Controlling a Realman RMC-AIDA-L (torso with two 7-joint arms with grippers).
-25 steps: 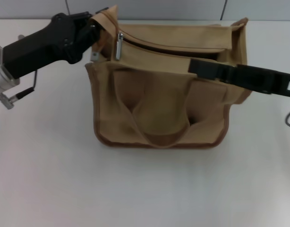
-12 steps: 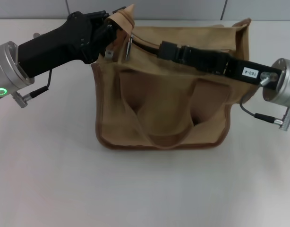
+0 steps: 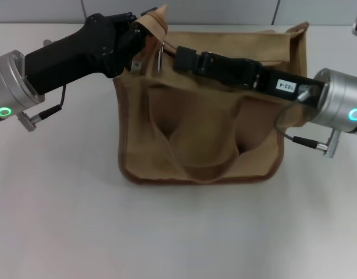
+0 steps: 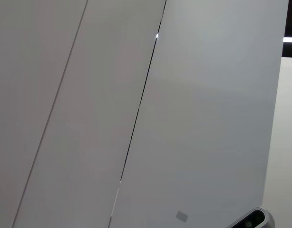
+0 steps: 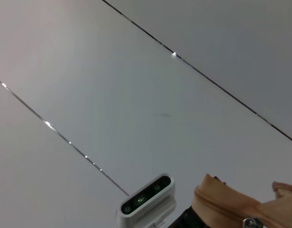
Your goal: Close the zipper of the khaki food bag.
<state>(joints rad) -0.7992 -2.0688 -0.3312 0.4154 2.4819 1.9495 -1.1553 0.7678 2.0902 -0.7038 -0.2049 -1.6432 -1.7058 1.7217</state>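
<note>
Head view, one khaki food bag point(image 3: 202, 133), two grippers

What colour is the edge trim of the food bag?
Darker brown than the tan khaki food bag; the head view shows it best.

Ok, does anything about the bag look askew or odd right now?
The khaki food bag has its left top corner pulled up into a peak by the left gripper. The right gripper lies across its top, near the zipper pull.
</note>
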